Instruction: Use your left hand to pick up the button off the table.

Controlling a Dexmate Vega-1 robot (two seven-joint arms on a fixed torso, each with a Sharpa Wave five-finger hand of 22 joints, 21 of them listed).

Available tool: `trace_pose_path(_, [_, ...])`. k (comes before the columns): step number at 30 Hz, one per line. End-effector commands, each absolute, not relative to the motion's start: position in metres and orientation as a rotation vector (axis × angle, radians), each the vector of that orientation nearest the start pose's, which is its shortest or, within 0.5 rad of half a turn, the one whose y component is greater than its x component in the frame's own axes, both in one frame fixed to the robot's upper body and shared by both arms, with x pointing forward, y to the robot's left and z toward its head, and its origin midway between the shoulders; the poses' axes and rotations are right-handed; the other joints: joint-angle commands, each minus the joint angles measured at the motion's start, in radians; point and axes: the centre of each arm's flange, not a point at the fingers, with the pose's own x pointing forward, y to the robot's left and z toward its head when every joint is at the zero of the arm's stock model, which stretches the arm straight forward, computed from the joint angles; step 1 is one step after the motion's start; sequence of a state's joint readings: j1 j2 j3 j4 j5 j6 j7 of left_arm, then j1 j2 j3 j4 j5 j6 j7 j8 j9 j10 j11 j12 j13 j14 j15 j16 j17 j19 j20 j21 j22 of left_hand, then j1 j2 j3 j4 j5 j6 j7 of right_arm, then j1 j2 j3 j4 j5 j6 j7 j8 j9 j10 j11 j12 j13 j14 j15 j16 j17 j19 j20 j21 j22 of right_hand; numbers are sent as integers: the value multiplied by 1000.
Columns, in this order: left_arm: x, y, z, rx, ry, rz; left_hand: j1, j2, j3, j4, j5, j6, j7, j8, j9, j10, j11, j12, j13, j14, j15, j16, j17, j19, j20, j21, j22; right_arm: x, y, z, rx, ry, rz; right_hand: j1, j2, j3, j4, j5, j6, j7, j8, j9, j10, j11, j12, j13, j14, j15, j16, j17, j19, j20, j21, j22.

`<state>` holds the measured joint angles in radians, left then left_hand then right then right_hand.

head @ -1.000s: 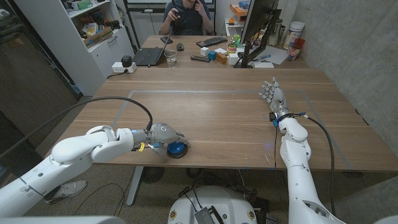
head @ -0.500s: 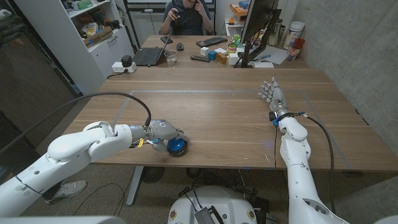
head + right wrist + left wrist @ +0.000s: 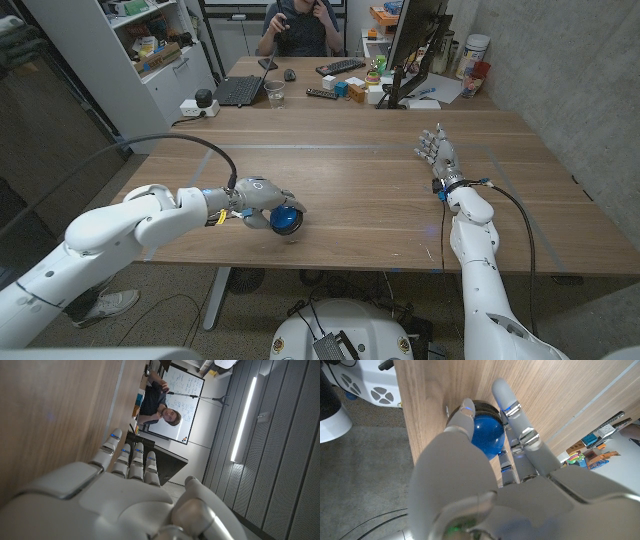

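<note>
Near the table's (image 3: pixel 380 190) front edge, the left hand (image 3: pixel 262 196) pinches the blue button (image 3: pixel 287 221) between thumb and fingers; a shallow hold could let it slip floorward. The right hand (image 3: pixel 436 151) idles, fingers extended.

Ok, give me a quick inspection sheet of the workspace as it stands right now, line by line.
Surface: wooden table, pale tape lines marked across it.
Job's things: blue button near the front edge, gripped by the left hand; the left wrist view shows fingers on either side of it. It is off the table.
Clutter: nothing seen on the near table.
Hands: left holds the button; right hand holds nothing, fingers straight.
Cables: black cable arching over the left arm; another cable along the right forearm.
Surroundings: second desk with laptop, keyboard, monitor; a seated person behind it.
</note>
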<state>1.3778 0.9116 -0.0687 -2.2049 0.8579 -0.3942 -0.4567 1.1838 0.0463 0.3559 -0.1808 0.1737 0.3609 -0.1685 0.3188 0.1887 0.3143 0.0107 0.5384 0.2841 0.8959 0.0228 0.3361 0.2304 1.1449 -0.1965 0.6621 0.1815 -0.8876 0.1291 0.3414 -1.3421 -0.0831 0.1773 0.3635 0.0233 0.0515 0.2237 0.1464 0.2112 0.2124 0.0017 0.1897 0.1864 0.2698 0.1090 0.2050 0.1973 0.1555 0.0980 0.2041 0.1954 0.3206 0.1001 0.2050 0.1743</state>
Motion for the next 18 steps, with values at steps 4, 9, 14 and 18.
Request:
trace_pose_path(4, [436, 240, 0, 1995, -756, -320, 6, 86, 57, 51, 6, 380, 242, 2, 20, 349, -50, 103, 196, 150, -241, -11, 2, 4, -7, 7, 1, 655, -302, -41, 54, -607, 76, 4, 1, -4, -4, 10, 5, -3, 6, 3, 4, 6, 2, 6, 7, 1, 0, 3, -3, -1, -4, 5])
trace_pose_path(9, [432, 239, 6, 1996, -773, -294, -2, 88, 58, 54, 5, 382, 243, 1, 20, 350, -42, 101, 198, 156, -241, -12, 3, 4, -7, 9, 2, 656, -303, -40, 53, -610, 72, 5, 1, -4, -4, 10, 5, -4, 6, 3, 4, 5, 2, 6, 7, 1, 0, 3, -3, -2, -4, 5])
trace_pose_path(14, [430, 239, 11, 1959, -782, -316, -9, 87, 60, 56, 5, 389, 245, 1, 20, 355, -41, 101, 201, 164, -241, -13, 3, 8, -7, 13, 2, 658, -305, -39, 58, -613, 73, 5, 1, -5, -4, 10, 5, -4, 6, 3, 4, 7, 2, 6, 7, 2, 0, 3, -4, -2, -4, 5])
trace_pose_path(18, [428, 238, 14, 1968, -795, -291, -15, 88, 63, 57, 6, 397, 247, 1, 20, 367, -35, 103, 204, 178, -241, -13, 4, 15, -8, 20, 3, 659, -305, -39, 61, -611, 76, 5, 0, -6, -4, 10, 6, -4, 7, 3, 4, 6, 1, 6, 8, 3, 0, 3, -4, -2, -4, 5])
